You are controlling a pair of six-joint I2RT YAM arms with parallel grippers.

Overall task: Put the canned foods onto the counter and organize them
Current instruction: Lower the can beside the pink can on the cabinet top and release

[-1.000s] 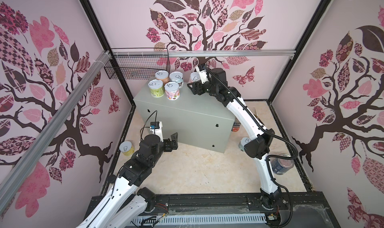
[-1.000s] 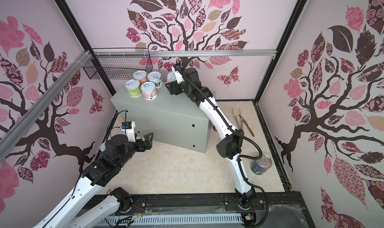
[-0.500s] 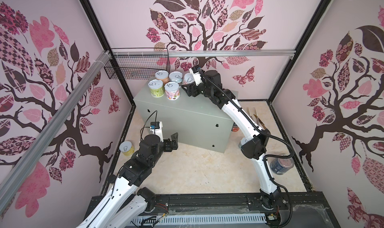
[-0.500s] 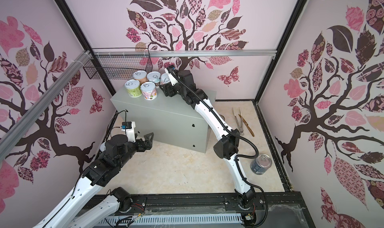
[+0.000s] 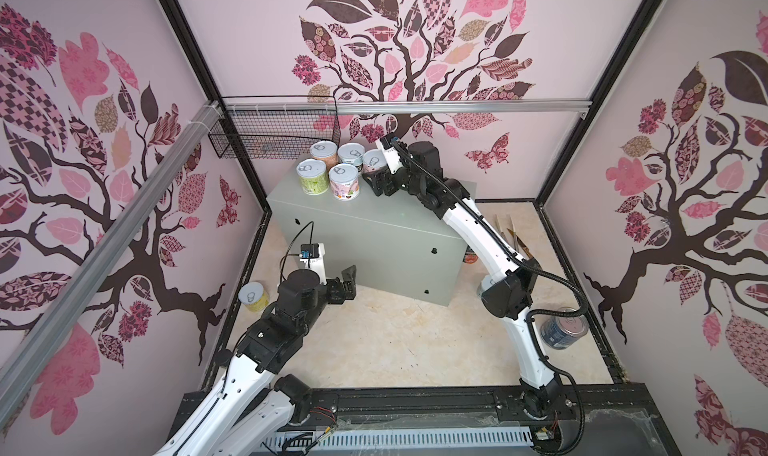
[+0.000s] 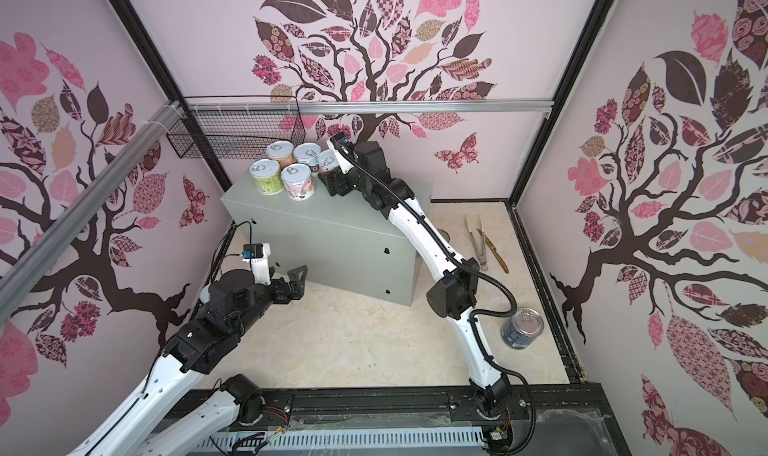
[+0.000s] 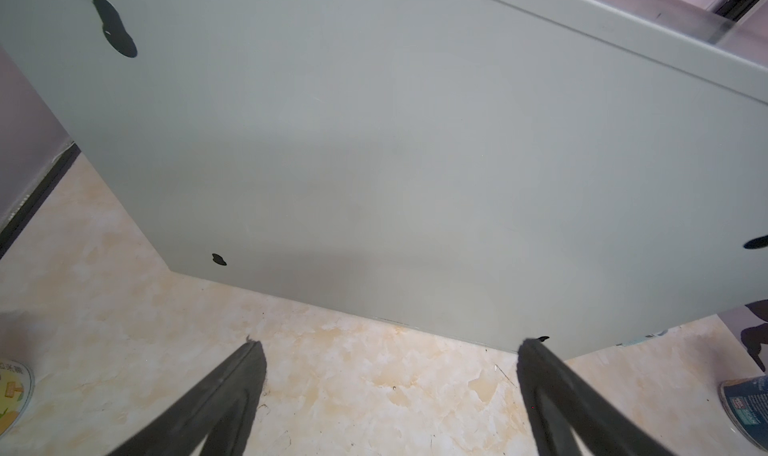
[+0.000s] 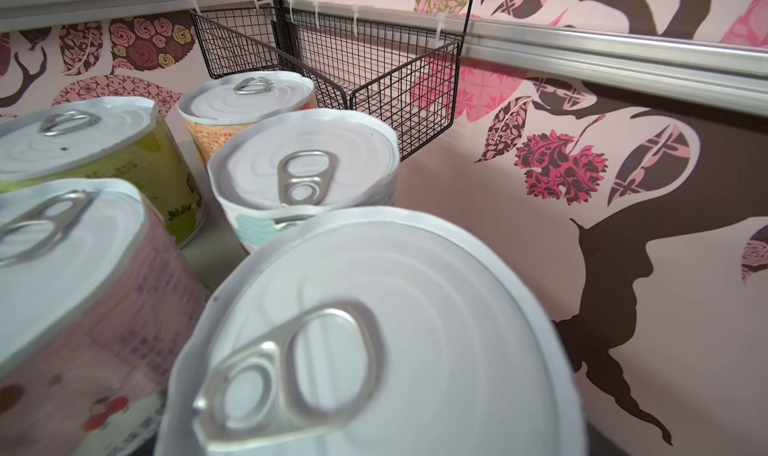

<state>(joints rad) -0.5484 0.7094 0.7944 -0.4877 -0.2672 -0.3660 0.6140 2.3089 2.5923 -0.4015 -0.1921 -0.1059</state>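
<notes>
Cans clustered on the counter, right gripper at one of them.
Both top views: five short pull-tab cans [image 5: 344, 183] stand bunched at the upper left corner of the large grey metal box counter [image 5: 374, 225]. The right gripper [image 5: 374, 178] sits at the rightmost can [image 5: 372, 160]; whether it grips cannot be told. A yellow-labelled short can [image 5: 253, 296] stands on the floor at left, a blue-labelled taller can [image 5: 563, 329] at right. The left gripper [image 5: 348, 284] hovers before the counter's side. Left wrist view: black fingers [image 7: 232, 391] splayed wide, empty. Right wrist view: a pale lid [image 8: 374, 329] fills the lower centre, and a black wire basket [image 8: 374, 79] hangs at upper centre.
</notes>
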